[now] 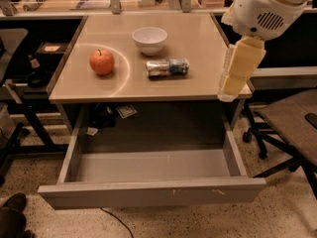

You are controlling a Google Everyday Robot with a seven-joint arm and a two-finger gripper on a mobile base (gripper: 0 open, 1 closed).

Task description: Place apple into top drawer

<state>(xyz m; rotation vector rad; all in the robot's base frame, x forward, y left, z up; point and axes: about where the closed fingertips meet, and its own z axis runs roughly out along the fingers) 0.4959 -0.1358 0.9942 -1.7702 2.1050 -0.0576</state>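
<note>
The red-orange apple (102,62) sits on the left part of the beige table (198,33). The top drawer (148,194) under the table is pulled out wide; its grey inside holds a black item and small cards at the back left. My gripper (228,94) hangs pointing down from the white arm (265,6) at the table's front right corner, well to the right of the apple and above the drawer's right side. It holds nothing that I can see.
A white bowl (149,39) stands at the table's back middle. A silver-and-blue drink can lies in front of it. An office chair (292,125) stands right of the drawer. A dark shoe (12,217) is at the bottom left. Shelves flank the table.
</note>
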